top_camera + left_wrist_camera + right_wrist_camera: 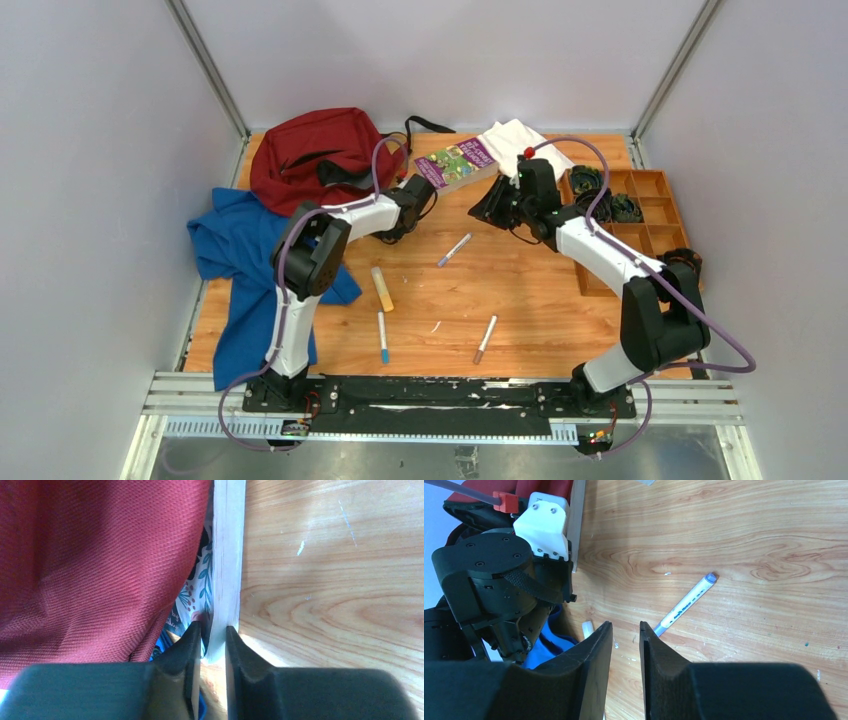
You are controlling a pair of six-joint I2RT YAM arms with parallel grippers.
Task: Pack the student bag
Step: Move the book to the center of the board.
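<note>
left pincer [212, 628] clamped floral-patterned book [455, 165] | dark red fabric backpack [100, 555] sat just beside it | right pincer [626, 630] was barely spread, empty

3 pale grey walls [440, 50] enclose a wooden table [540, 290] under even light; 2 metal posts [205, 65] rise at its far corners.

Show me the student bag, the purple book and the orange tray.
student bag [310, 150]: top external view, middle of its red fabric body.
purple book [456, 164]: top external view, front cover.
orange tray [663, 185]: top external view, bare far compartment.
</note>
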